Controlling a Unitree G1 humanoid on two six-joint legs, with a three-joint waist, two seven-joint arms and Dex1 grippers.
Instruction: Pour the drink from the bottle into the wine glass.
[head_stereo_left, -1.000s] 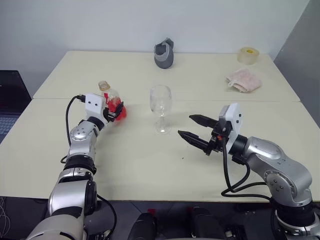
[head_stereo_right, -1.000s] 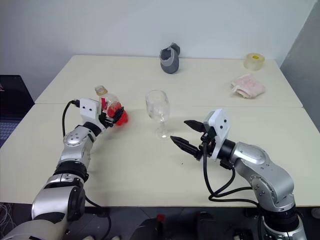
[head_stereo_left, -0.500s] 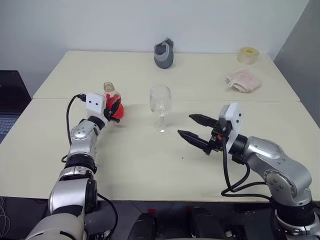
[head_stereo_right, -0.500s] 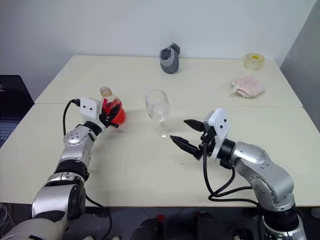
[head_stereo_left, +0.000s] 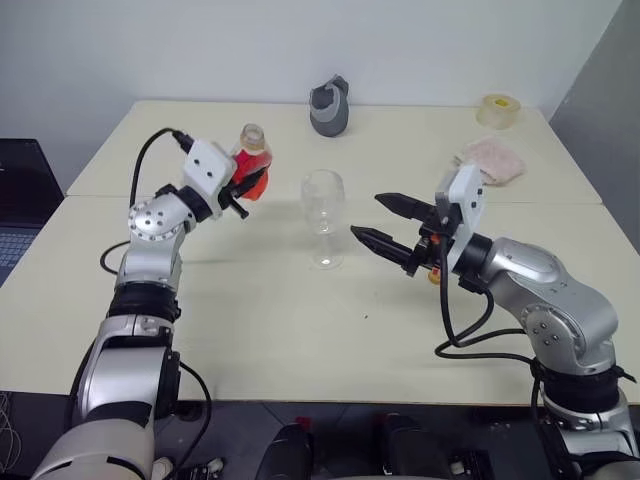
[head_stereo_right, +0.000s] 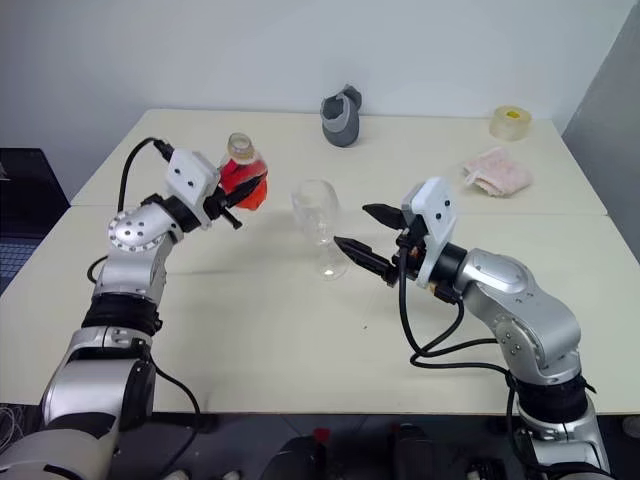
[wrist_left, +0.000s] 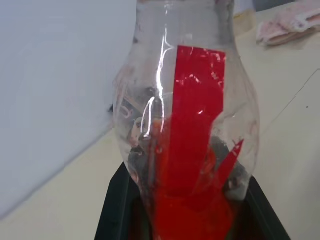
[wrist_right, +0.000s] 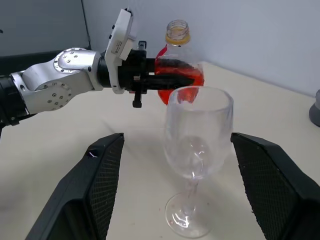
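The bottle (head_stereo_left: 253, 163), pinched by the left pincer (head_stereo_left: 243, 187), has been lifted off the worktop (head_stereo_left: 300, 330) to rim height just left of the empty glass (head_stereo_left: 322, 218), so pouring can begin, while the right pincer (head_stereo_left: 385, 234), spread, is aimed at the glass.

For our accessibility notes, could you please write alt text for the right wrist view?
An empty wine glass stands on the table between the right gripper's open black fingers. Behind it, the left gripper holds a bottle of red drink upright.
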